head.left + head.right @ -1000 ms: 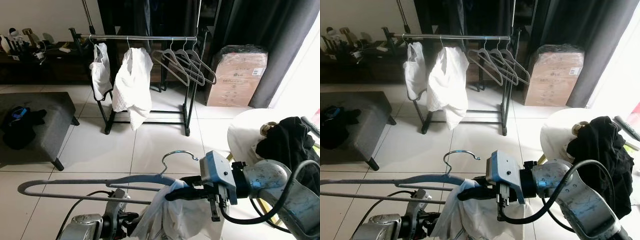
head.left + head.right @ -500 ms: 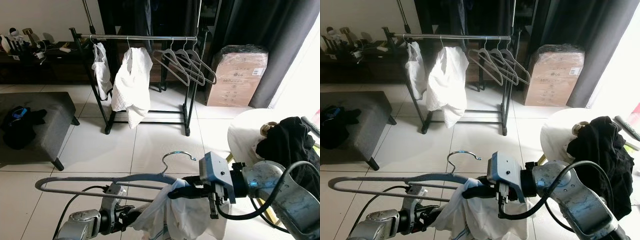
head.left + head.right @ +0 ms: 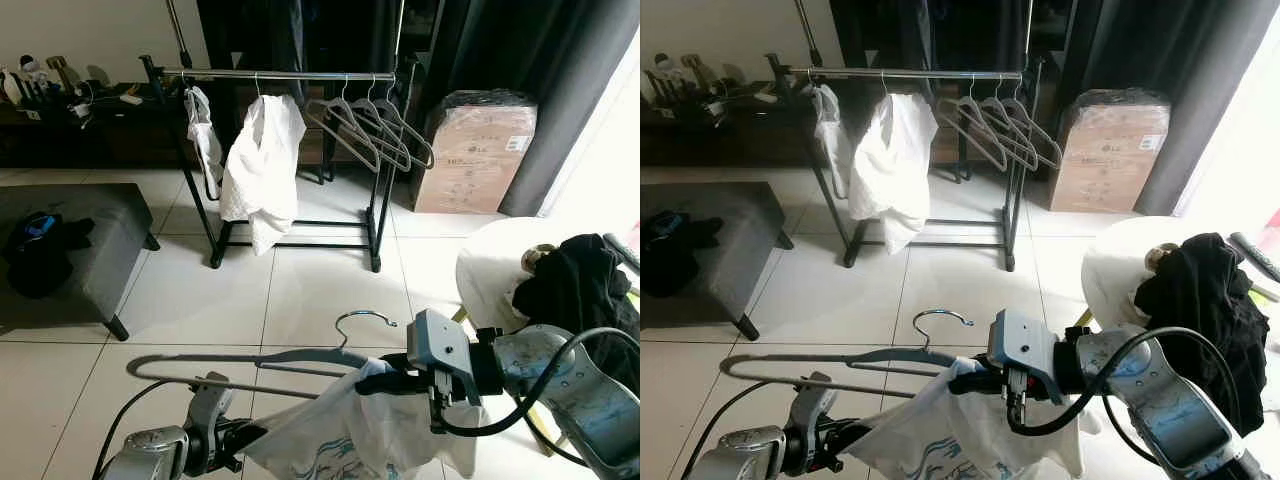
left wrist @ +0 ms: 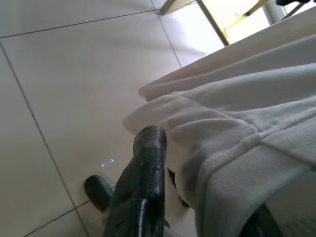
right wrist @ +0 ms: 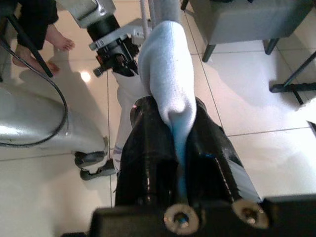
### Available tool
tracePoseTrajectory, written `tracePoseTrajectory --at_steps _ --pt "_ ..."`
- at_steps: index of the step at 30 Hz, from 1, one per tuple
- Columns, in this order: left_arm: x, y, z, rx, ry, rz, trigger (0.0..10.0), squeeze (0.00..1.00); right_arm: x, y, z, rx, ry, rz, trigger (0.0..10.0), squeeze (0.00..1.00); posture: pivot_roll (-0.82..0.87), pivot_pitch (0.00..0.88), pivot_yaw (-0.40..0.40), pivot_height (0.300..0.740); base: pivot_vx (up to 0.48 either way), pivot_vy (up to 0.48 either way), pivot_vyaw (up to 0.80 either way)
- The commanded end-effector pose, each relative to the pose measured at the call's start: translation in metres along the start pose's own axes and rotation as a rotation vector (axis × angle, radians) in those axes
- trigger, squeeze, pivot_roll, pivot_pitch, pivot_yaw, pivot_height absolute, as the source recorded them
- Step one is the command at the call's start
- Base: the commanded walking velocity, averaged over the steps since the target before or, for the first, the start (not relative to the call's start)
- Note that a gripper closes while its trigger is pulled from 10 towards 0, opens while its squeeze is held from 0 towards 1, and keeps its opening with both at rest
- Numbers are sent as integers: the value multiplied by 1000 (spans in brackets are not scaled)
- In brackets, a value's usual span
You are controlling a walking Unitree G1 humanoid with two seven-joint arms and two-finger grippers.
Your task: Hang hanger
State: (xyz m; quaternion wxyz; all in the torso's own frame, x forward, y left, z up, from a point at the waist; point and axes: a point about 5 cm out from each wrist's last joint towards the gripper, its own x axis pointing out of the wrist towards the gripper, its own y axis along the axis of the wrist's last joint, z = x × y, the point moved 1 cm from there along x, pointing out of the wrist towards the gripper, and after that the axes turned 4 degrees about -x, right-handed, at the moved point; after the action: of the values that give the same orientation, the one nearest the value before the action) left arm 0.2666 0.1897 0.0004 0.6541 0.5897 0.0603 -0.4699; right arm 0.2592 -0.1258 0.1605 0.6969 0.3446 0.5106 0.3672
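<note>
Left pincer (image 3: 232, 440): low at the robot's left, fingers closed on the hem of the white garment (image 3: 350, 440).
Hanger (image 3: 270, 362): grey, held level in front of the robot, garment draped over its right end, hook up.
Right pincer (image 3: 385, 383): fingers clamped on hanger and cloth together.
Clothes rail (image 3: 290, 74): well apart, across the floor tiles, carrying two white garments and empty hangers.
Step, as judged: garment being dressed onto the hanger. Next calls for settling the shoulders, then carrying it to the rail.
</note>
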Motion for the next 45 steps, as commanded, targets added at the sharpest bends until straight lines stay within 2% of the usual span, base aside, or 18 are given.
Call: tracePoseTrajectory --at_steps 1,14,24,25,27,28,34,38,45 --pt "-6 -10 -8 19 58 -47 0 0 -12 -9 7 -23 -51 -61 0 0 -95 123 -13 740 0 0 0" --pt "-16 -22 -19 30 149 -83 0 0 -47 -51 25 -26 -158 -284 0 0 -88 129 -12 740 0 0 0" --pt "-19 -25 -23 56 183 -108 0 0 -71 -72 23 -55 -90 -409 0 0 -88 134 -8 740 0 0 0" --pt "-20 -27 -23 59 187 -115 0 0 -77 -81 23 -77 -78 -484 0 0 -90 135 -8 740 0 0 0" --pt "-20 -28 -24 59 188 -117 0 0 -80 -84 22 -88 -70 -514 0 0 -89 136 -8 740 0 0 0" --pt "-21 -28 -24 65 193 -123 0 0 -84 -90 21 -104 -58 -562 0 0 -88 135 -7 740 0 0 0" --pt "-23 -28 -25 73 199 -128 0 0 -84 -96 22 -123 -48 -615 0 0 -87 135 -5 740 0 0 0" --pt "-23 -28 -27 97 208 -140 0 0 -80 -104 22 -178 -31 -675 0 0 -83 135 1 740 0 0 0" --pt "-26 -28 -31 123 235 -161 0 0 -84 -101 20 -203 14 -672 0 0 -88 134 3 740 0 0 0"
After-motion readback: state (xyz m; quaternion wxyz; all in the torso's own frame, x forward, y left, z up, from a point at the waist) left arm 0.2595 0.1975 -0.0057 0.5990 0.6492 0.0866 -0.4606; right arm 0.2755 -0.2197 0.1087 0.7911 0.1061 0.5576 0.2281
